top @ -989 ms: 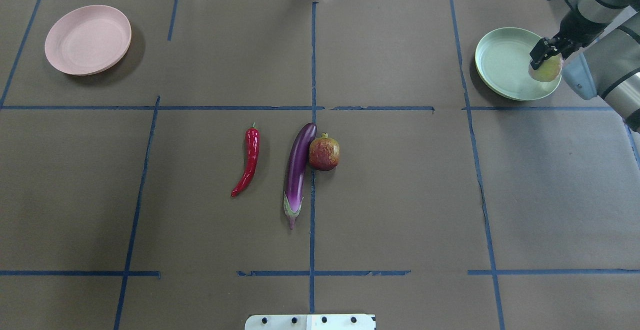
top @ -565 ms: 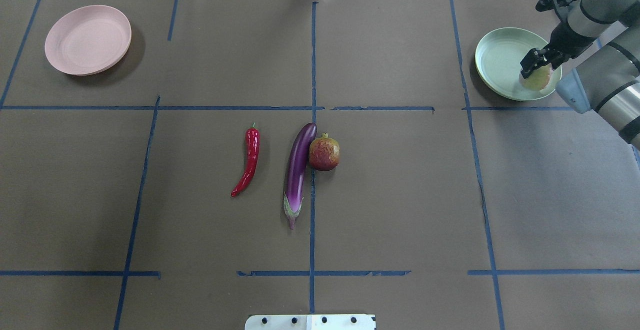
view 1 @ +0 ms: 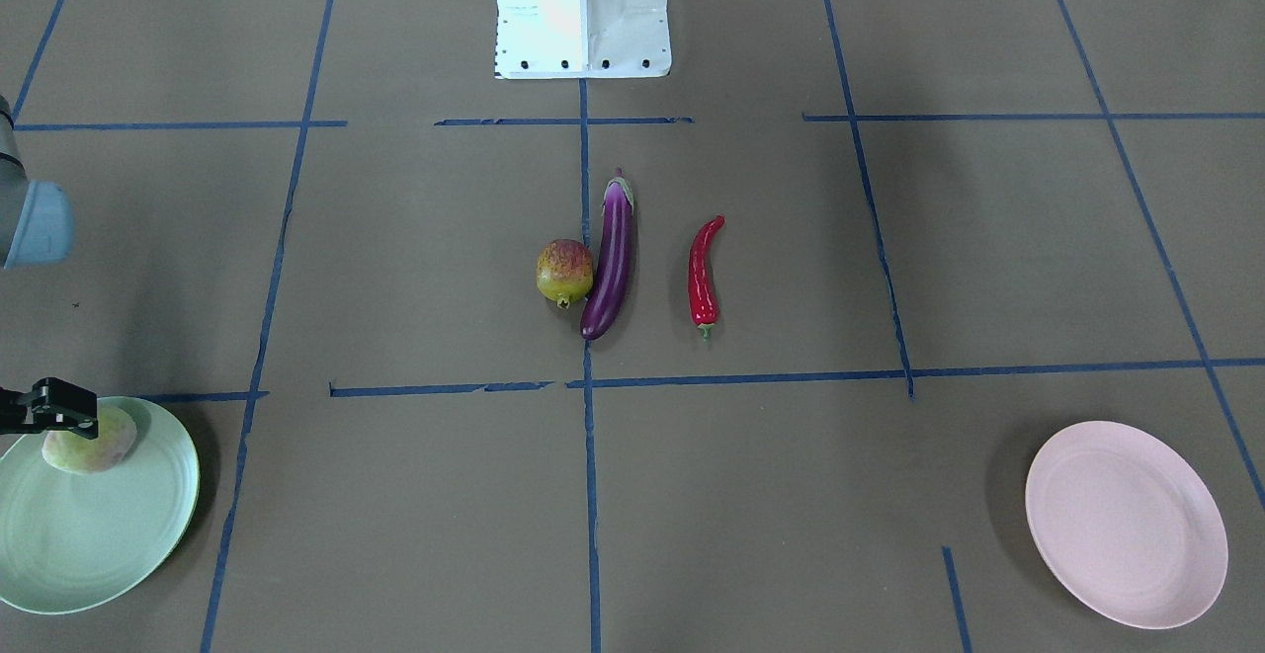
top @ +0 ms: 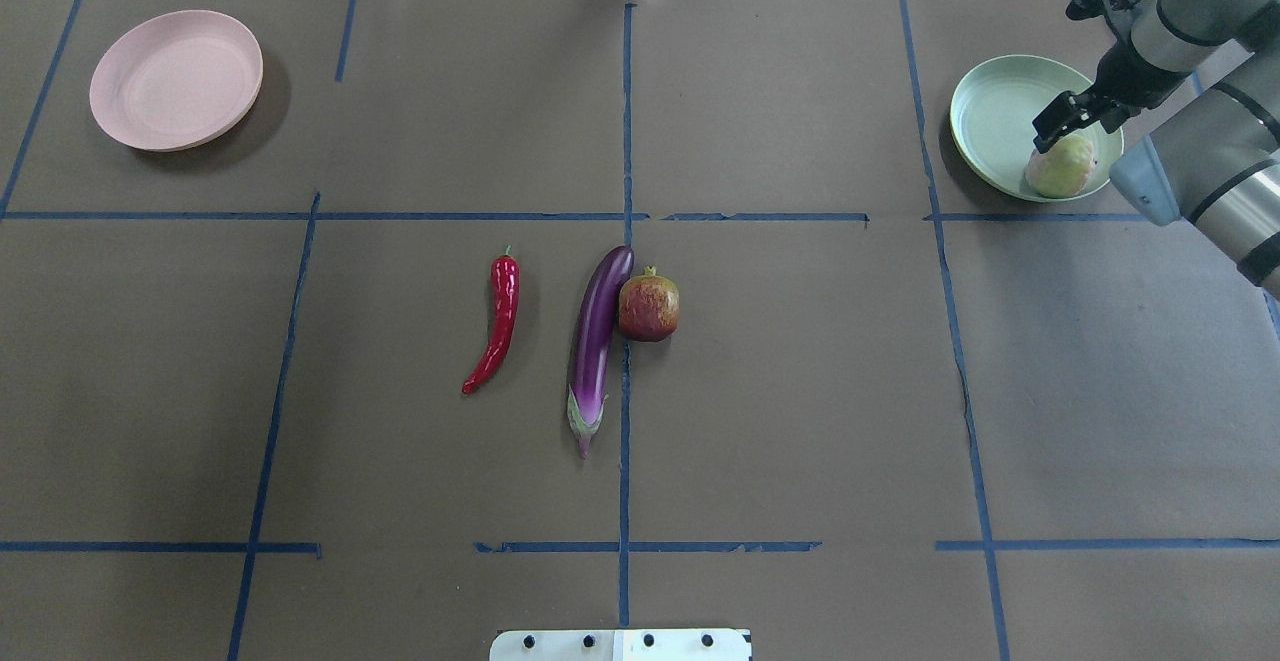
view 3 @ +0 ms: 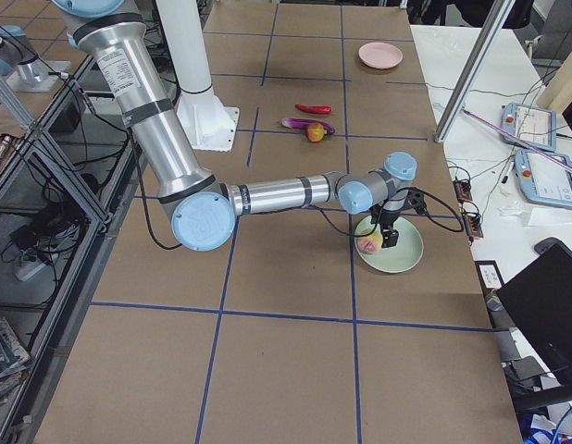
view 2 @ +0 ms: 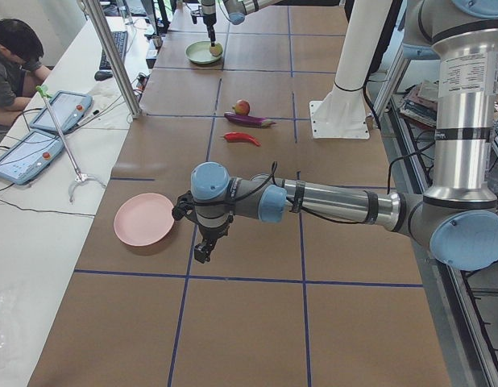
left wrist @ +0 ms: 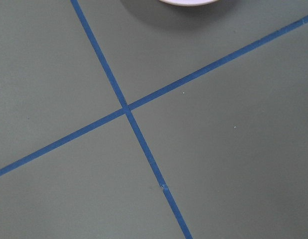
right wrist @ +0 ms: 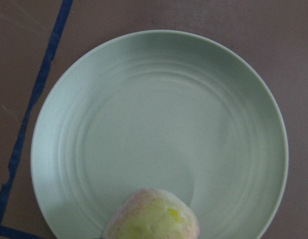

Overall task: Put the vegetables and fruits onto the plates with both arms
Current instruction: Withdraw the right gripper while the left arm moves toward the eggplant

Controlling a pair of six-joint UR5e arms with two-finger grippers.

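Observation:
The pale green-pink peach (top: 1062, 166) lies in the mint green plate (top: 995, 116), near its front rim. It also shows in the right wrist view (right wrist: 151, 216). My right gripper (top: 1066, 121) is open just above the peach and holds nothing. The purple eggplant (top: 596, 341), the red chili (top: 500, 326) and the yellow-red fruit with a crown tip (top: 648, 308) lie mid-table; that fruit touches the eggplant. The pink plate (top: 175, 79) is empty at the far left. My left gripper (view 2: 202, 251) hangs over the table beside the pink plate (view 2: 144, 219); I cannot tell if it is open.
The white base block (view 1: 583, 11) stands at the robot's edge of the table. Blue tape lines cross the brown table cover. An operator (view 2: 11, 60) sits at a side desk with tablets beyond the table's far edge.
My right gripper carried the peach further over the mint plate and let it go. The peach now rests in the plate, below the open fingers.

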